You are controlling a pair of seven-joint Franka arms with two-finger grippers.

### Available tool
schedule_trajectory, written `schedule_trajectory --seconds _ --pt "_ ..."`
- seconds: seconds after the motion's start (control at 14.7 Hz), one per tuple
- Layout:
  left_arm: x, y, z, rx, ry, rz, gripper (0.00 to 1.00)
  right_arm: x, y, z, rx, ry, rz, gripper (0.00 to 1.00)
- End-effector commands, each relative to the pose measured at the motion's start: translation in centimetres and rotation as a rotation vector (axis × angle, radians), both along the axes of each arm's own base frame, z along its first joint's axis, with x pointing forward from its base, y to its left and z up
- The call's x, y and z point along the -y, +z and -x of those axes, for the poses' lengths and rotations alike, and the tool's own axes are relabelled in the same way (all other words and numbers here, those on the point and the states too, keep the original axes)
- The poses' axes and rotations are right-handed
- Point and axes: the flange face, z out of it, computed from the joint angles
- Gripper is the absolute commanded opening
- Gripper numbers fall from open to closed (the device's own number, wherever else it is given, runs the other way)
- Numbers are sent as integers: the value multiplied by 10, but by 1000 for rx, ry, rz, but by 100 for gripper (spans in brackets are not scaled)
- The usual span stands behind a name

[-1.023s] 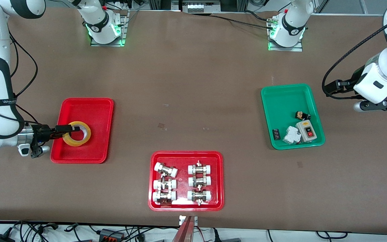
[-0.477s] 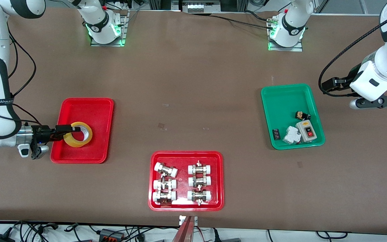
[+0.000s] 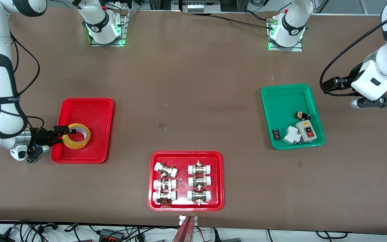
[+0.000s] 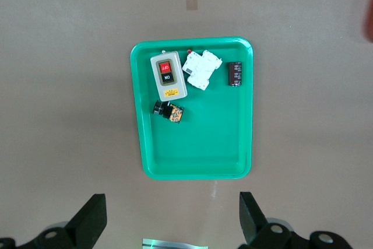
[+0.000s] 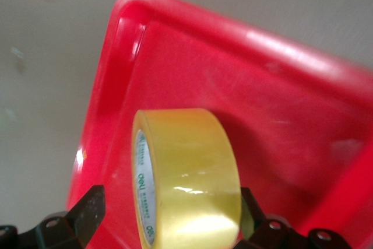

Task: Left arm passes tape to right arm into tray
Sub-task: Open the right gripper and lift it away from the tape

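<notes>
The yellow tape (image 3: 76,135) lies in the plain red tray (image 3: 89,107), near the tray's edge toward the right arm's end. My right gripper (image 3: 61,132) is low at that edge, open, with its fingers on either side of the roll. In the right wrist view the tape (image 5: 186,173) sits between the spread fingers of the right gripper (image 5: 169,220), on the tray floor (image 5: 280,86). My left gripper (image 3: 378,102) is open and empty, up over the bare table beside the green tray; in the left wrist view it (image 4: 169,220) holds nothing.
A green tray (image 3: 281,101) with a switch box and small electrical parts lies toward the left arm's end; it also shows in the left wrist view (image 4: 198,150). A red tray (image 3: 185,155) of pipe fittings lies nearest the front camera.
The right gripper has stayed open, with its fingers still on either side of the tape. The tape has settled in the tray. The left arm has barely moved.
</notes>
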Motion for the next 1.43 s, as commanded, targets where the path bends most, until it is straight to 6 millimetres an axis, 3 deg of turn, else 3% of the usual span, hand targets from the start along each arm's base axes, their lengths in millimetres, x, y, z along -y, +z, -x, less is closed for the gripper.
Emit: schedule_trajectory --seconds 0.0,0.2,0.34,0.48,0.68,0.75,0.89,1.02,1.36 --pt "0 4 8 5 4 6 100 -24 32 -6 58 100 91 100" --pt "0 4 8 5 4 6 100 -41 37 -12 86 158 150 100" --pt "0 5 8 6 4 6 100 -69 72 -17 136 197 173 100" --pt "0 5 7 6 5 7 100 -99 121 -18 194 225 235 100" --pt "0 4 7 5 5 7 100 -119 180 -13 198 -4 352 100" --pt "0 5 7 8 4 7 100 -126 189 -9 171 -93 362 100" --pt "-3 5 6 11 4 19 100 -131 208 2 95 -271 380 100" --pt "0 6 7 33 4 18 100 -136 244 14 51 -418 394 100" --pt "0 12 16 33 11 3 100 -121 346 33 46 -440 423 100"
